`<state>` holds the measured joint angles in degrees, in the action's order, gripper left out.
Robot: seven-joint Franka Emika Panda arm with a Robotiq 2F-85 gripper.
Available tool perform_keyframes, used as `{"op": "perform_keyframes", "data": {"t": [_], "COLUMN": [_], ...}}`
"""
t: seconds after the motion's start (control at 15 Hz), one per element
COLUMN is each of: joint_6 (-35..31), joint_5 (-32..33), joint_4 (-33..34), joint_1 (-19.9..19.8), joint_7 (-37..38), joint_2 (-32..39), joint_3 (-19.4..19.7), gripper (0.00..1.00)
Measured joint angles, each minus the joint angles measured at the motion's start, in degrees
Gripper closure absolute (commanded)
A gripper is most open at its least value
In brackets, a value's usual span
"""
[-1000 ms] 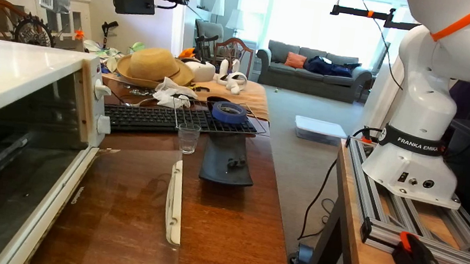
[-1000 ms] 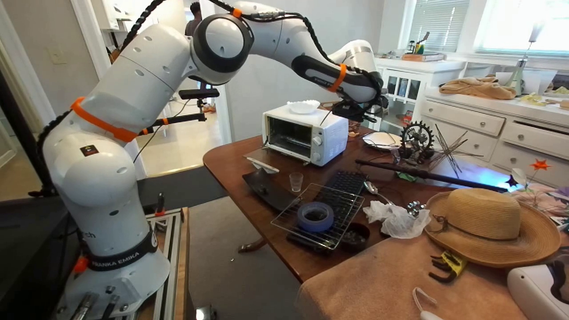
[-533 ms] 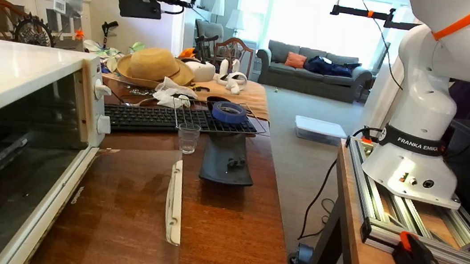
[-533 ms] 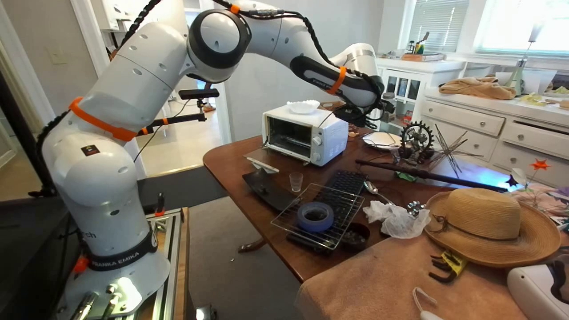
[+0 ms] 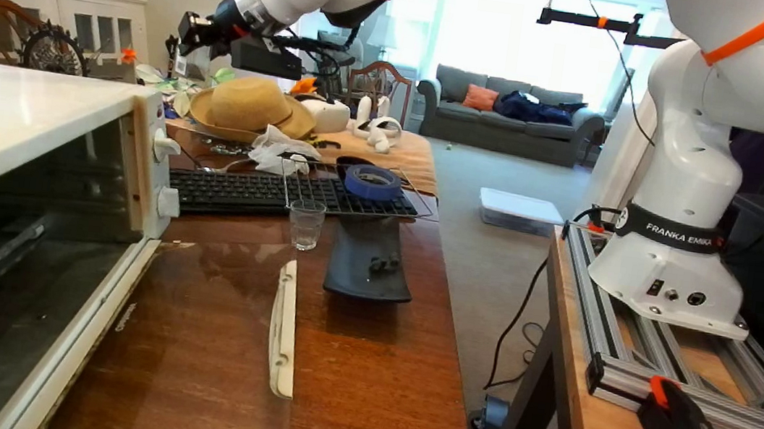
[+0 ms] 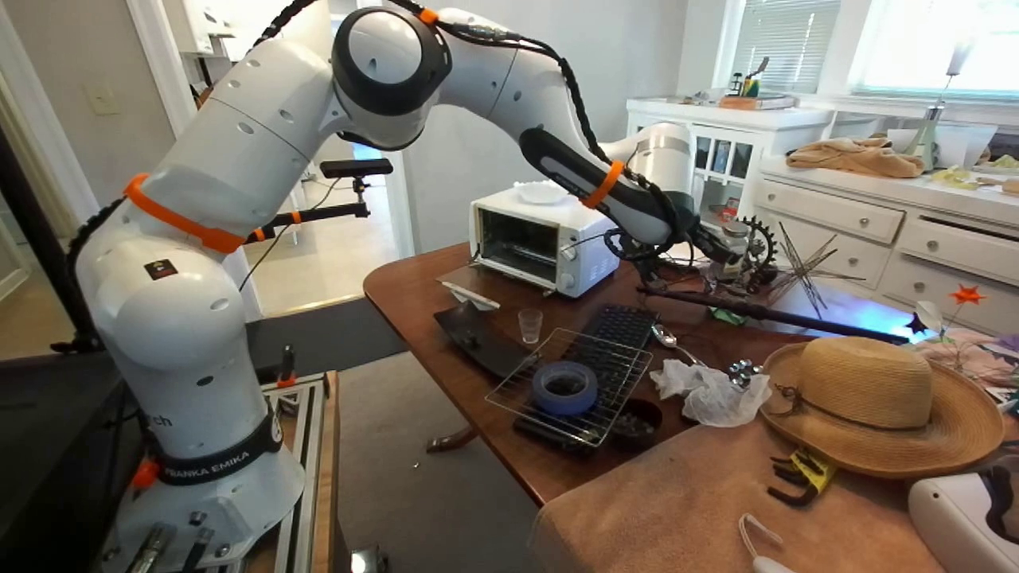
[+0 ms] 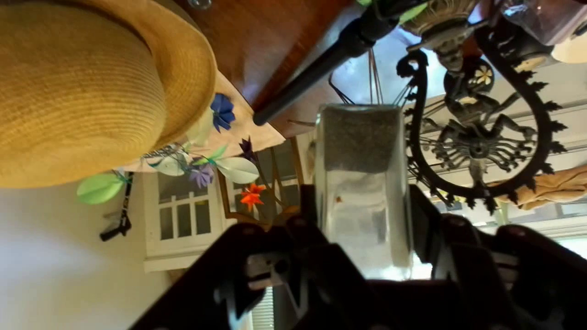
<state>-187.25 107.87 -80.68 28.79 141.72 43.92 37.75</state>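
My gripper [image 7: 364,206] is shut on a clear, box-shaped plastic container [image 7: 362,137], one finger against each side. Something dark grey fills the container's end farther from the palm in the wrist view. In an exterior view the gripper [image 5: 194,35] is up in the air beyond the toaster oven, with the see-through container [image 5: 195,65] at its fingers. Seen from an exterior view, the container [image 6: 734,248] overlaps a dark ringed metal figure [image 6: 760,239]. The wrist view has that metal figure [image 7: 477,142] to the right and a straw hat [image 7: 82,91] to the left.
A white toaster oven [image 5: 39,99] stands with its glass door [image 5: 206,339] lowered. A blue tape roll [image 6: 564,387] lies on a wire rack [image 6: 613,350], near a glass cup [image 6: 530,325] and a keyboard [image 6: 617,330]. A long black rod [image 6: 772,310] crosses the table below the gripper.
The gripper has carried the container down and away from the oven, toward the metal figure and the hat side. The forearm has swung lower. The tabletop things have not moved.
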Motion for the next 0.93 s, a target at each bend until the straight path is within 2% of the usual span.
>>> {"op": "perform_keyframes", "data": {"t": [0.13,0.2,0.27,0.47,0.53,0.73,0.93], "joint_6": [0.4,2.7,4.1,4.0,4.0,4.5,7.4], "joint_5": [-2.3,-4.4,-6.3,-8.5,-8.7,-9.3,-12.9], "joint_4": [-2.8,-4.3,-5.5,-6.8,-6.8,-6.8,-6.8], "joint_1": [0.1,-1.4,-2.8,-3.8,-3.9,-4.0,-4.8], "joint_7": [0.4,-1.7,-3.2,-3.3,-3.3,-3.6,-6.3], "joint_2": [0.3,-0.2,-0.2,0.5,0.5,1.0,3.2], "joint_3": [0.8,-1.2,-2.8,-2.6,-2.6,-2.6,-2.4], "gripper": [0.76,0.76,0.51,0.51,0.76,0.76,0.76]}}
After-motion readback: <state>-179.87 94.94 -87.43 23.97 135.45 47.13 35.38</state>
